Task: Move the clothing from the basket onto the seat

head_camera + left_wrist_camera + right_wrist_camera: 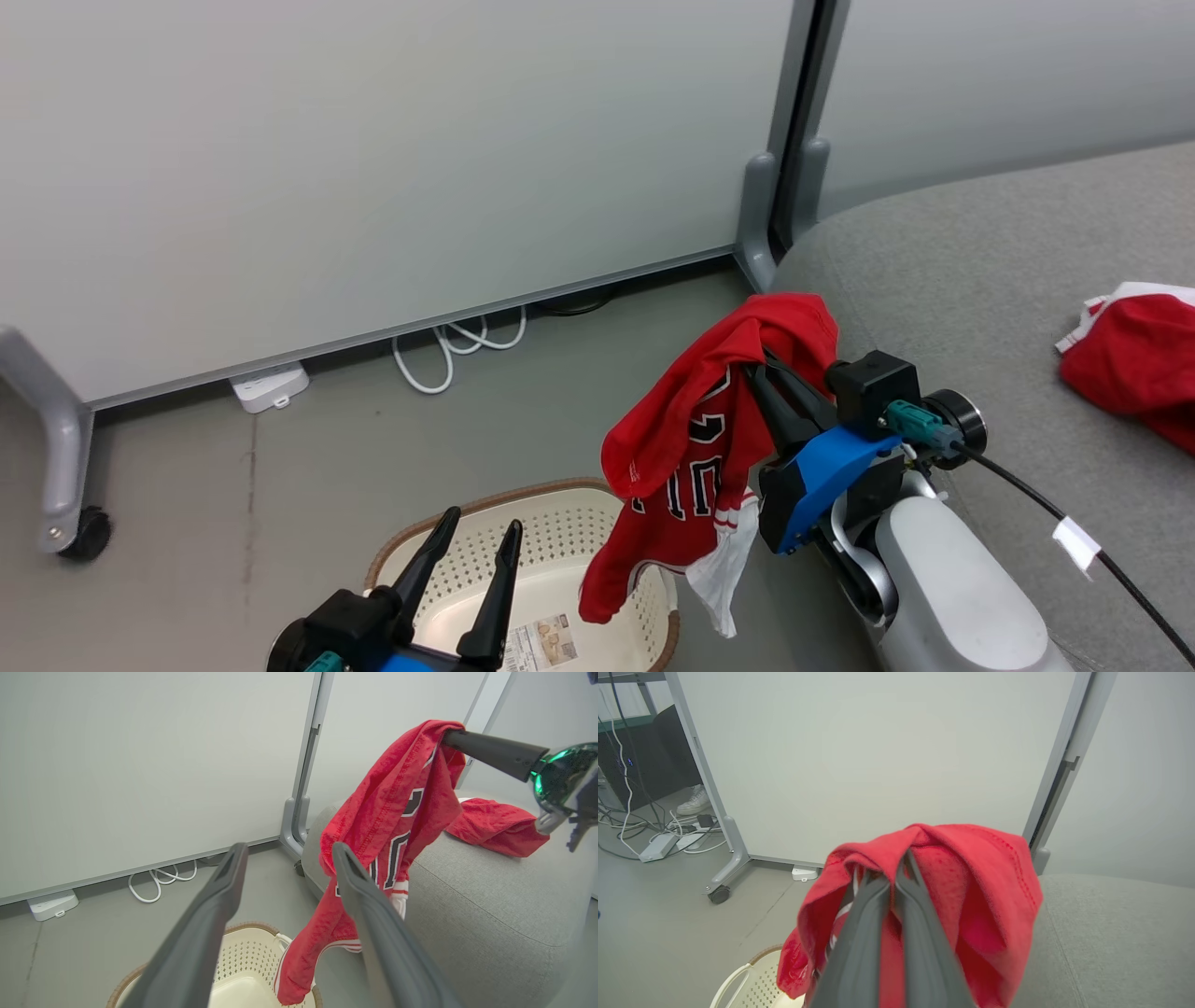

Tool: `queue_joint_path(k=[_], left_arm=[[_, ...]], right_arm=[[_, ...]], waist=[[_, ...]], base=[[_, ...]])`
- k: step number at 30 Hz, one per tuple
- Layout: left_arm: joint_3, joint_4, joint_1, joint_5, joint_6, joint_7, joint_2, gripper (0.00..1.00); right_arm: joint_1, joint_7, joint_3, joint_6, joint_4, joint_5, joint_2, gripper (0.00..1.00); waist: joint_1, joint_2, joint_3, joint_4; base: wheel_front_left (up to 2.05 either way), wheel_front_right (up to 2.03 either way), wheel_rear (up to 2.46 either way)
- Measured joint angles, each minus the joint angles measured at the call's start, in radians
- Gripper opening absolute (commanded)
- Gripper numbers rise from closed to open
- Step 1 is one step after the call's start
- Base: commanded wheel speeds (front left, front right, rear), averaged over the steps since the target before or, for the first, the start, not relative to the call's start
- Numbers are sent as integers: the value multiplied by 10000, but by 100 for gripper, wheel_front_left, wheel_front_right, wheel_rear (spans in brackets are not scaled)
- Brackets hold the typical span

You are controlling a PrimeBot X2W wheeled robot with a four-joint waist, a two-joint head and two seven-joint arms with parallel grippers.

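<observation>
The right end effector is clamped fully shut on a fold of the jersey, whose bunched top is draped right over the finger tips, while the rest hangs long toward 7 o'clock. That drape is the first risk: when the fingers part, cloth hooked over them may cling instead of falling, and get carried back off the seat. The second is the hem. Its lowest corner dangles over the right part of the basket, at about 7 o'clock from the grip and possibly touching the rim, so a sideways swing without more lift could catch it there and tug the fold loose. The seat lies at 3 o'clock, and the grip sits only over its rounded near edge; letting go here would likely send most of the cloth sliding to the floor. The plain red garment already rests further in, so a drop near it looks safer. The left end effector, spread wide and holding nothing, hovers over the basket at 8 o'clock, near enough for the swinging tail to brush.
</observation>
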Motion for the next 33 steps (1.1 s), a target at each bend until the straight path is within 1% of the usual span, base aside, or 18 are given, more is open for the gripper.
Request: queue_joint_path(k=[7, 15, 22, 25, 31, 33], left_arm=[[42, -15, -236, 161, -13, 0, -67, 100], [-98, 33, -374, 295, -15, 0, -13, 100], [-79, 119, -382, 520, -17, 0, 56, 100], [-176, 148, -398, 575, -17, 0, 44, 100], [-284, 173, -466, 535, -17, 0, 48, 100], [-259, 144, -494, 533, -17, 0, 65, 100]], right_arm=[[-14, 58, -65, 0, -174, -27, -73, 0], [56, 117, -142, 0, -249, -71, -180, 0], [162, 121, -190, 0, -307, -71, -199, 0], [299, 121, -293, 0, -372, -71, -224, 0], [419, 157, -449, 0, -477, -73, -219, 0], [414, 263, -562, 0, -477, 86, -171, 0]], waist=[[0, 0, 198, -1183], [1, 0, 307, -2564], [1, 0, 363, -3564], [1, 0, 406, -3796], [1, 0, 475, -3832], [0, 0, 515, -3829]], base=[[0, 0, 0], [0, 0, 0], [0, 0, 0], [0, 0, 0], [0, 0, 0], [0, 0, 0]])
